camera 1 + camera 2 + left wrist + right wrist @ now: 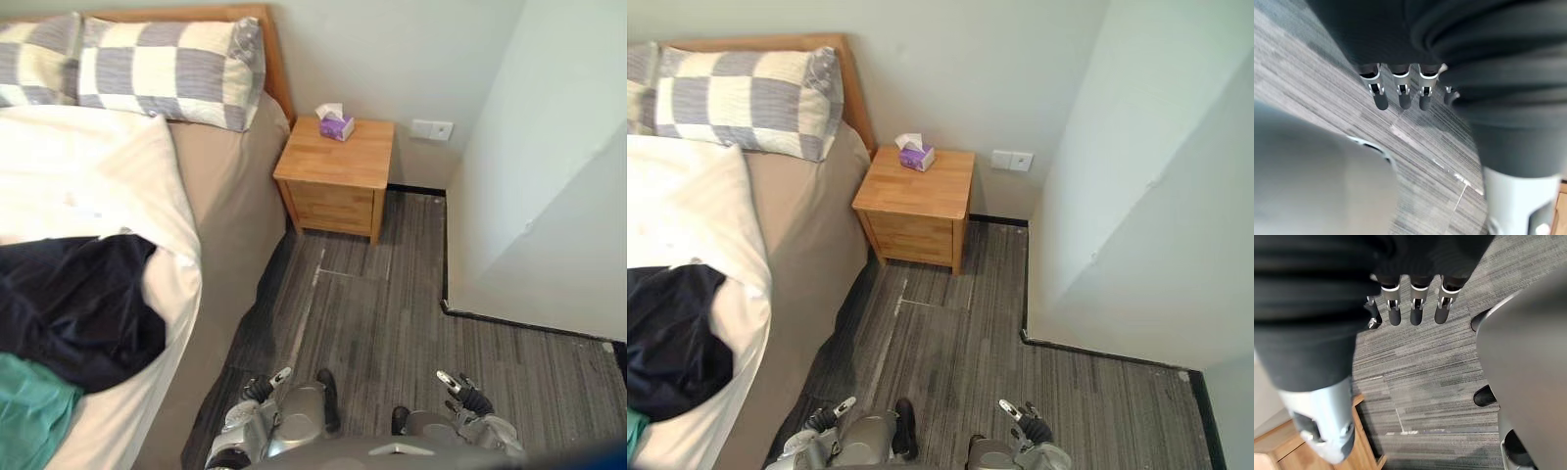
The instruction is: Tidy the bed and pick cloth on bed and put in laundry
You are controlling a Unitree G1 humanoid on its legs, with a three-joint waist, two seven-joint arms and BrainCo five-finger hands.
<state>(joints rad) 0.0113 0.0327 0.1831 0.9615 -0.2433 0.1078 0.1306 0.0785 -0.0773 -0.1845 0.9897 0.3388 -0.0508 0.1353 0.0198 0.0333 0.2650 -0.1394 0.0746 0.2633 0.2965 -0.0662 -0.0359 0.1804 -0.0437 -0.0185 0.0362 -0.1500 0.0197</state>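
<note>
While both arms hang low at the bottom of the frame, the left hand [1402, 90] and right hand [1417, 311] point straight, relaxed fingers at the floor [392, 294] and hold nothing, probably because the robot stands beside the bed [230, 206], not yet within reach. The dark cloth [73, 313] lies crumpled on the white duvet [88, 176] at lower left (a teal cloth [29, 411] touches its lower edge).

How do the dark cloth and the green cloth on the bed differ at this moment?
Colour: the dark cloth is near black, the green cloth teal. Place: the dark cloth lies further up the bed on the white duvet; the green cloth sits nearer the robot, cut off by the view's edge. Both lie crumpled and touching.
</note>
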